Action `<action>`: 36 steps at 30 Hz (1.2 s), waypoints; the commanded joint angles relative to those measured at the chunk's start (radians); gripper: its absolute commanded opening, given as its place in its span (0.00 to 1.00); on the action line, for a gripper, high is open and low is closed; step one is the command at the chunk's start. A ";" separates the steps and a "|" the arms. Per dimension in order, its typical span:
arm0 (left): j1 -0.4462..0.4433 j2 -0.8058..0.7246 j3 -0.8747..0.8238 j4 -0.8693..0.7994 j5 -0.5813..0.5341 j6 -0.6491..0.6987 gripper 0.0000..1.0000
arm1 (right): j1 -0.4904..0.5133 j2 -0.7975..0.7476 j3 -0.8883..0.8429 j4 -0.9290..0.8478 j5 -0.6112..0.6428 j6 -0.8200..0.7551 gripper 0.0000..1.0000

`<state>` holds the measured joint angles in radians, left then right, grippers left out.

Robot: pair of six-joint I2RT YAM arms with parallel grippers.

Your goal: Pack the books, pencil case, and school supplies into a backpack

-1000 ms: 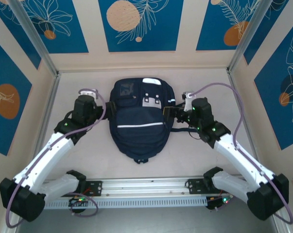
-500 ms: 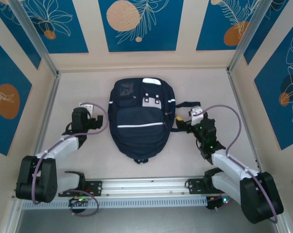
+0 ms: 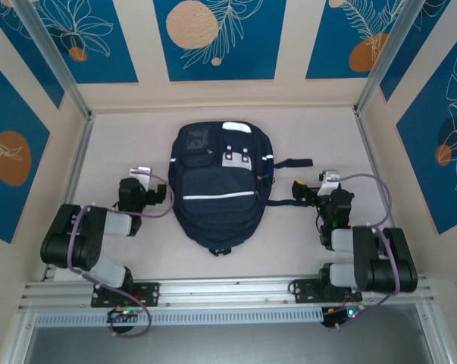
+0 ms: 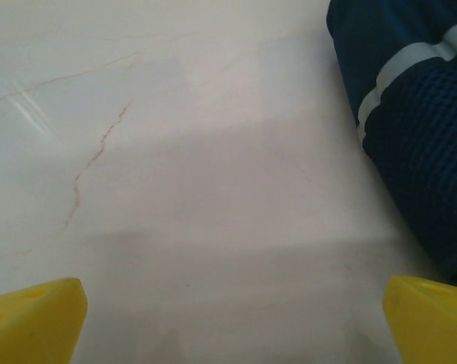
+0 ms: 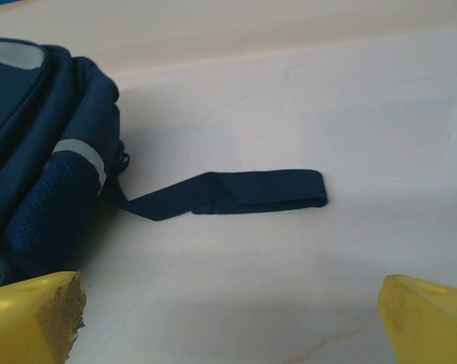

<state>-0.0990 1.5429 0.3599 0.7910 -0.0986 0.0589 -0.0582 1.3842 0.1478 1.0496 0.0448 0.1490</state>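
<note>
The navy backpack (image 3: 217,189) lies flat in the middle of the table, its pockets zipped, white stripes and patches facing up. My left gripper (image 3: 141,191) sits low beside its left edge and is open; in the left wrist view the gripper (image 4: 232,330) has only bare table between its yellow fingertips (image 4: 31,322), with the backpack's side (image 4: 421,129) off to the right. My right gripper (image 3: 319,191) is open beside the backpack's right edge. The right wrist view has the gripper (image 5: 228,322) over bare table, short of a loose strap (image 5: 236,193). Books, pencil case and school supplies are out of view.
Patterned blue-and-cream walls with metal posts (image 3: 69,83) close in the table on three sides. An aluminium rail (image 3: 228,292) carrying both arm bases runs along the near edge. A second strap (image 3: 277,202) reaches from the backpack toward my right gripper.
Both arms have drawn back from the backpack and folded down toward their bases. Both grippers stayed open and hold nothing. The backpack has not moved.
</note>
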 commanded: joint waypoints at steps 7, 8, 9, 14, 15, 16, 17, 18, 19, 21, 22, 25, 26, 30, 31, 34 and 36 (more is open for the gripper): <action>0.038 -0.001 0.050 0.032 0.071 -0.014 1.00 | 0.015 0.142 0.250 -0.208 -0.111 -0.051 0.99; 0.038 -0.003 0.050 0.030 0.072 -0.014 1.00 | 0.020 0.159 0.251 -0.173 -0.100 -0.043 0.99; 0.038 -0.001 0.050 0.032 0.071 -0.014 1.00 | 0.024 0.143 0.251 -0.203 -0.090 -0.051 0.99; 0.038 -0.003 0.048 0.032 0.071 -0.014 1.00 | 0.052 0.144 0.245 -0.186 -0.030 -0.066 0.99; 0.038 -0.003 0.048 0.032 0.071 -0.014 1.00 | 0.049 0.140 0.249 -0.204 -0.028 -0.062 0.99; 0.038 -0.003 0.049 0.031 0.072 -0.014 1.00 | 0.047 0.142 0.255 -0.210 -0.022 -0.058 0.99; 0.038 -0.001 0.050 0.030 0.072 -0.016 1.00 | 0.047 0.142 0.260 -0.219 -0.019 -0.057 0.99; 0.038 -0.001 0.050 0.028 0.072 -0.016 1.00 | 0.053 0.139 0.257 -0.218 -0.013 -0.060 0.99; 0.038 -0.002 0.050 0.030 0.073 -0.016 1.00 | 0.072 0.141 0.251 -0.204 0.030 -0.072 0.99; 0.038 -0.004 0.047 0.033 0.073 -0.014 1.00 | 0.083 0.141 0.236 -0.174 0.057 -0.077 0.99; 0.038 -0.004 0.047 0.034 0.072 -0.014 1.00 | 0.081 0.142 0.241 -0.182 0.055 -0.074 0.99; 0.038 -0.006 0.045 0.036 0.072 -0.014 1.00 | 0.062 0.142 0.251 -0.202 0.022 -0.063 0.99; 0.038 -0.005 0.045 0.036 0.072 -0.014 1.00 | 0.060 0.142 0.251 -0.205 0.017 -0.062 0.99; 0.038 -0.007 0.042 0.039 0.073 -0.014 1.00 | 0.060 0.142 0.253 -0.204 0.016 -0.062 0.99; 0.038 -0.007 0.042 0.039 0.072 -0.014 1.00 | 0.060 0.142 0.252 -0.204 0.015 -0.062 0.99; 0.036 -0.007 0.041 0.039 0.071 -0.013 1.00 | 0.059 0.143 0.252 -0.203 0.015 -0.062 0.99; 0.036 -0.007 0.042 0.040 0.071 -0.013 1.00 | 0.060 0.142 0.252 -0.204 0.015 -0.062 0.99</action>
<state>-0.0711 1.5421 0.3973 0.8040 -0.0517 0.0551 0.0063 1.5398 0.3988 0.8425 0.0525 0.1001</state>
